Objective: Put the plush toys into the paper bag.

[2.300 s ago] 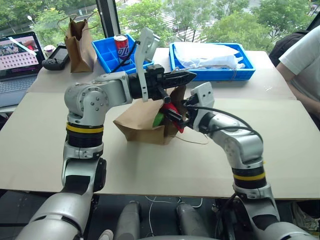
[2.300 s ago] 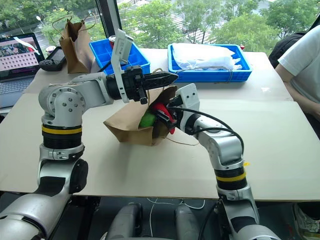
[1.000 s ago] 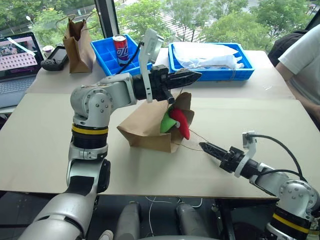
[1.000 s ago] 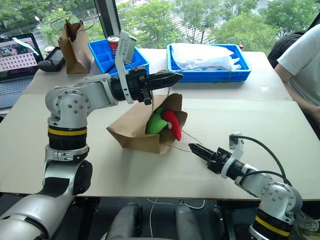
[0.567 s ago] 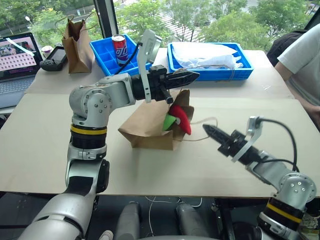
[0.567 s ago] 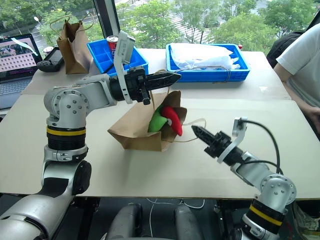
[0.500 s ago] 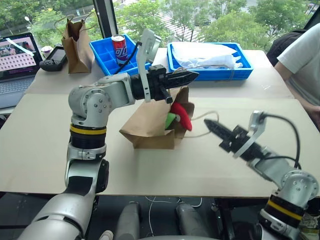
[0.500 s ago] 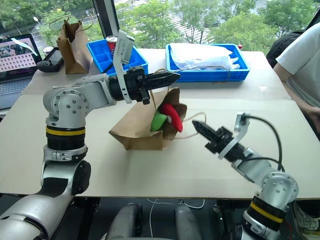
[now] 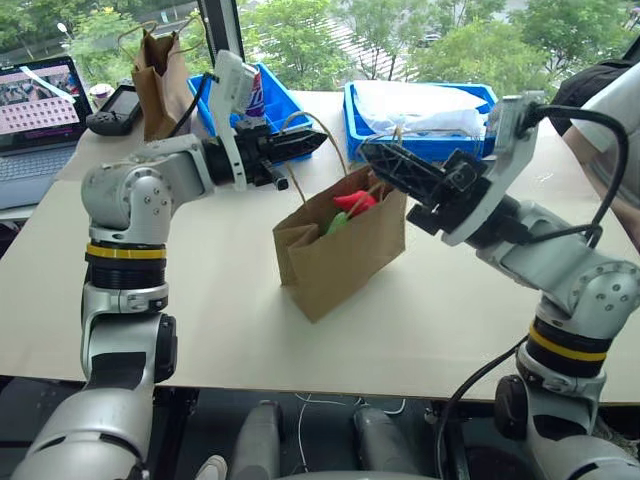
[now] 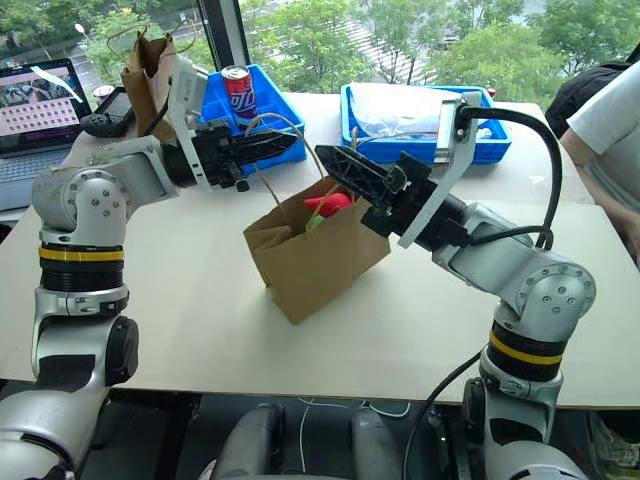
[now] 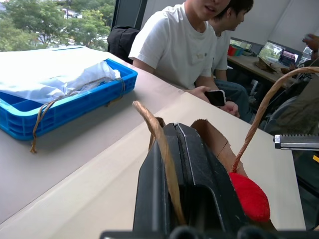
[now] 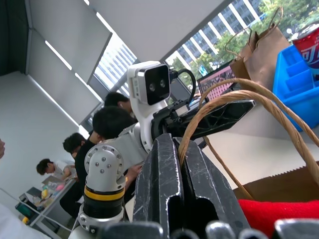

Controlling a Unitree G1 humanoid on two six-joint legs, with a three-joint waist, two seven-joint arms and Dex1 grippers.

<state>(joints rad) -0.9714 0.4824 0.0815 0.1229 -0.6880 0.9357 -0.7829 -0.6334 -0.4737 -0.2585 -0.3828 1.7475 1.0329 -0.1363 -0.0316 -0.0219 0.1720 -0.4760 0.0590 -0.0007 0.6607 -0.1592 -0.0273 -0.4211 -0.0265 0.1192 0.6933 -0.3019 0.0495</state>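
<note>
The paper bag (image 9: 340,250) stands upright at the middle of the table, mouth up. A red plush toy (image 9: 352,201) and a green plush toy (image 9: 333,223) sit inside, poking out at the mouth. My left gripper (image 9: 316,139) reaches in level from the left, shut, its fingers at one twine handle (image 11: 167,154) of the bag. My right gripper (image 9: 370,153) comes in from the right above the bag's mouth, shut on the other twine handle (image 12: 214,104). The red toy (image 11: 249,196) lies just under both grippers.
A narrower brown bag (image 9: 160,70), a laptop (image 9: 35,95) and a controller (image 9: 118,108) stand at the back left. Behind the bag are a blue bin with a soda can (image 10: 237,85) and a blue tray (image 9: 420,140) of white plastic. A person (image 9: 610,110) sits at the right.
The right gripper rose from near the table and swung in over the bag, pulling its handle up. The bag went from lying on its side to standing upright. The left gripper shifted left.
</note>
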